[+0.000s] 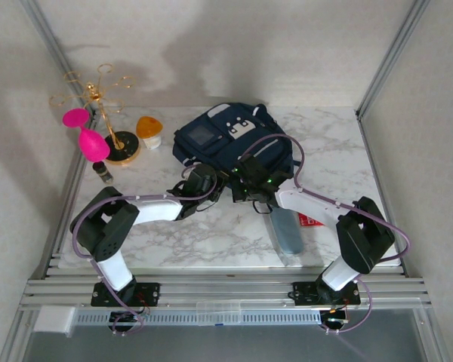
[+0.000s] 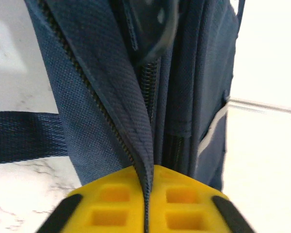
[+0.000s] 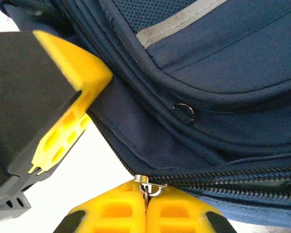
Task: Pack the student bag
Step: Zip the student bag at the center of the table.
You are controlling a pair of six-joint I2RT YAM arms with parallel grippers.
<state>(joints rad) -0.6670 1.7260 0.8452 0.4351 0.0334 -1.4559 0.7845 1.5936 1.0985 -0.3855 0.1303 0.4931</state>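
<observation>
The student bag (image 1: 226, 136), navy blue with a white patch, lies at the back middle of the marble table. Both grippers meet at its near edge. My left gripper (image 1: 202, 181) is shut, and in the left wrist view its yellow fingers (image 2: 111, 199) pinch the bag's fabric edge (image 2: 136, 126) along the zipper teeth. My right gripper (image 1: 249, 179) is shut on the metal zipper pull (image 3: 149, 187), with the zipper track (image 3: 223, 174) running off to the right. A yellow finger of the left gripper (image 3: 72, 92) shows at the left of the right wrist view.
A gold jewellery stand (image 1: 106, 113) with a pink object (image 1: 87, 134) stands at the back left, beside an orange-topped item (image 1: 149, 130) and a small dark bottle (image 1: 104, 173). A grey-blue case (image 1: 289, 230) lies near the right arm. Frame posts line both sides.
</observation>
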